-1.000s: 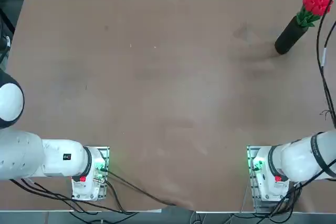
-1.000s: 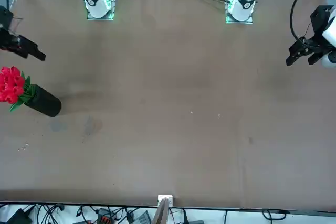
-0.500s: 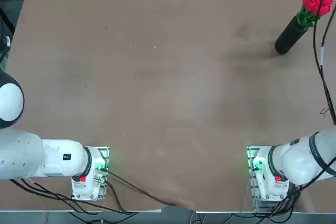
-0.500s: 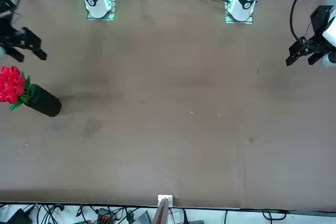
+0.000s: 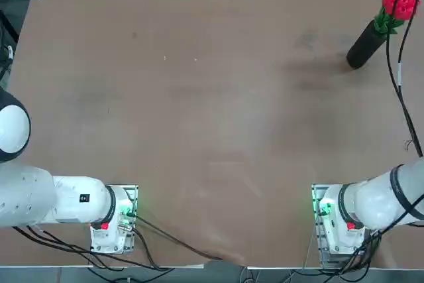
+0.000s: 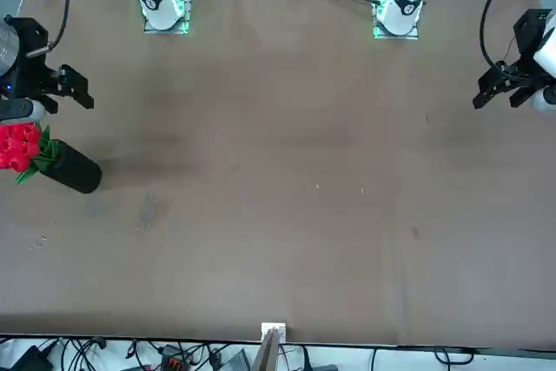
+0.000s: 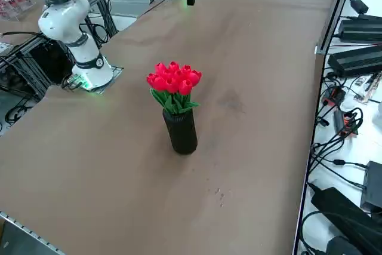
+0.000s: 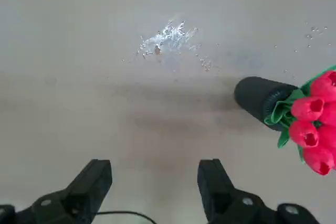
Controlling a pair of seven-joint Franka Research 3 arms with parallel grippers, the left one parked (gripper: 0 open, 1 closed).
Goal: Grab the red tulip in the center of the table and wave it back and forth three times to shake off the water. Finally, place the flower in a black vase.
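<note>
The red tulip [image 7: 174, 79] stood in the black vase [image 7: 182, 131] near the worktop [image 7: 250, 58]'s far right corner, seemingly its final resting place, while the right pincer [image 8: 155, 182] hung empty nearby, jaws spread wide.

The top view looks straight down on the table [image 5: 212, 130]. The front view faces the robot from across it. The side camera looks diagonally from the robot's right; the wrist camera hangs close. All share the black vase [image 7: 182, 131].
</note>
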